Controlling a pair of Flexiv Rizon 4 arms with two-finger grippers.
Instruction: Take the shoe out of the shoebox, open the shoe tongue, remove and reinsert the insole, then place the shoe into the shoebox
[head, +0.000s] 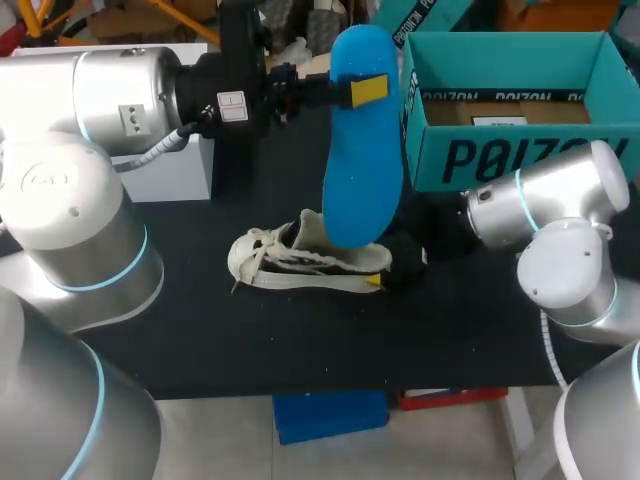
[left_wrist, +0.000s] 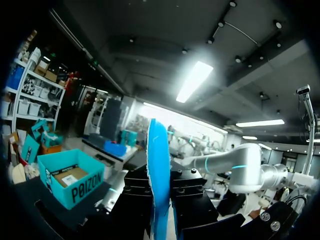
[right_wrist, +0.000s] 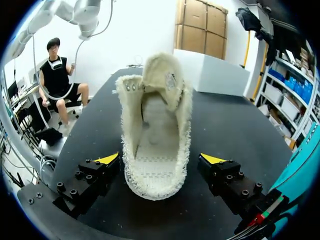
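The insole is out and reinserting it looks like the step in hand. The left end effector (head: 366, 90) is clenched on the flat blue foam insole (head: 358, 170), holding it upright over the cream fabric shoe (head: 300, 262), which lies on the black table (head: 300, 340) near the teal cardboard shoebox (head: 520, 155). The right end effector (right_wrist: 160, 160) is released, straddling the heel. Next, it should probably steady the shoe while the insole's lower end tips into the opening.

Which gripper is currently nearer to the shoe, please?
Right. The right gripper straddles the shoe at its heel, fingers open either side; the left gripper holds the blue insole raised above it.
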